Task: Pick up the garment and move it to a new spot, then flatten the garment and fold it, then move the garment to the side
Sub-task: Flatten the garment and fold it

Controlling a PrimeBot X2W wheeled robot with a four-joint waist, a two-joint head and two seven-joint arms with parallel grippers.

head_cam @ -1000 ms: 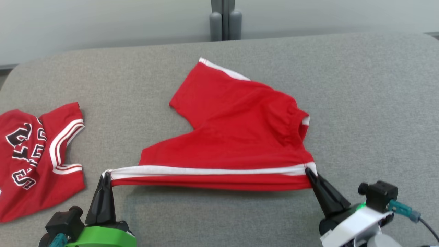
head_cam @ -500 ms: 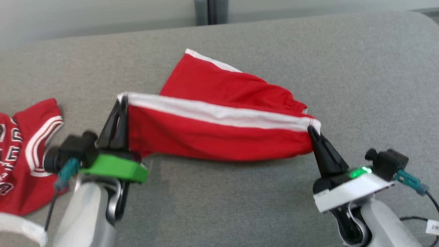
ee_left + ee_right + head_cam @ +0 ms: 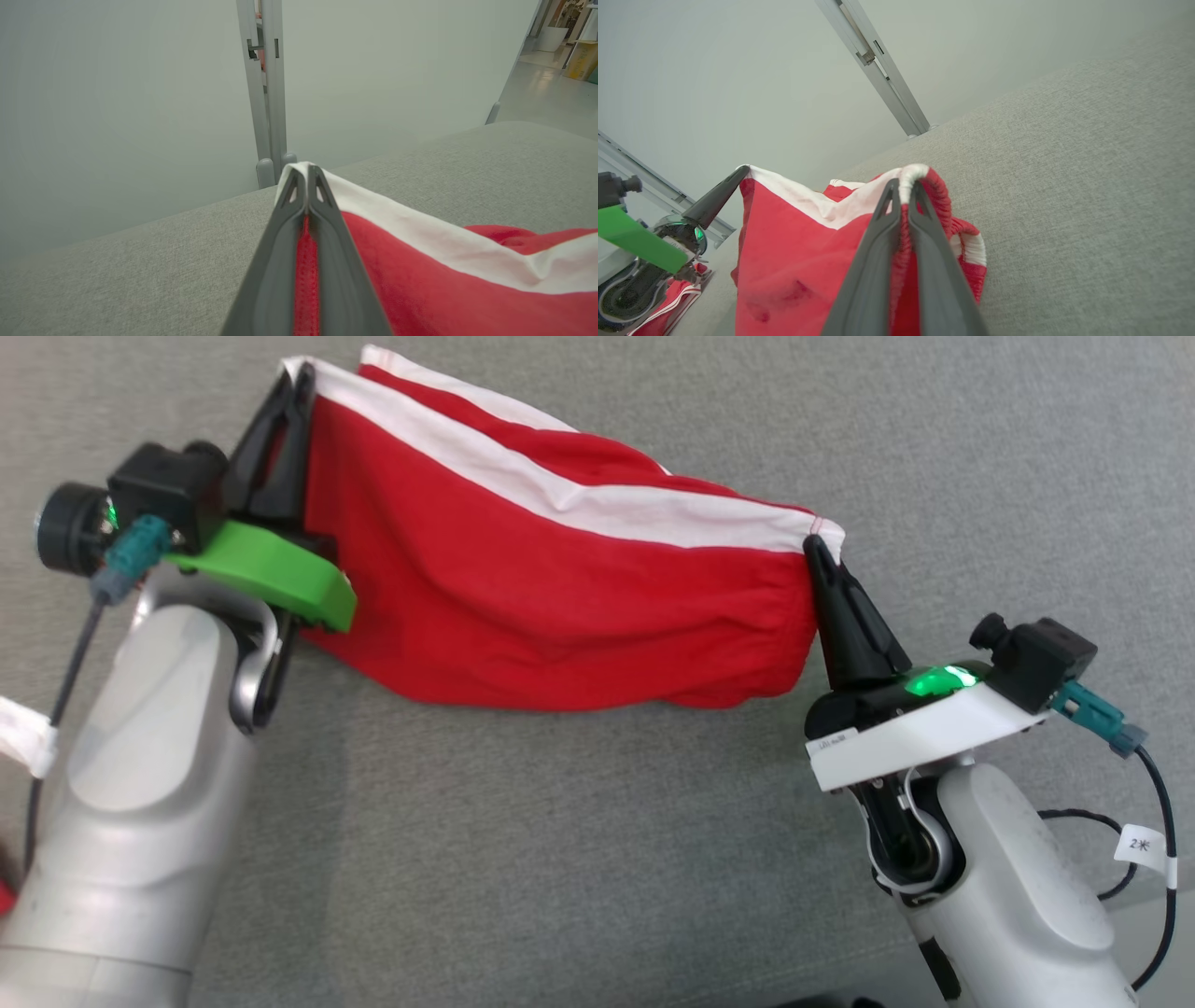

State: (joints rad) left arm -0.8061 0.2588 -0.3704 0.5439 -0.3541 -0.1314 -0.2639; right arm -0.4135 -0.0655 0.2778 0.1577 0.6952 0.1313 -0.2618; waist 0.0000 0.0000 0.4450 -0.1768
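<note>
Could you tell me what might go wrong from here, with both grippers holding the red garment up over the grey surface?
1. The left gripper and right gripper each pinch just a corner of the garment at its white-striped edge, so the slack cloth might slip free.
2. It sags in loose folds between them over the grey surface, so it may land creased.
3. Another red-and-white cloth lies near the left gripper and could get snagged.

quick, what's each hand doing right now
left hand: closed, pinching one end of the red garment at its white-striped edge
right hand: closed, pinching the other end of that edge
</note>
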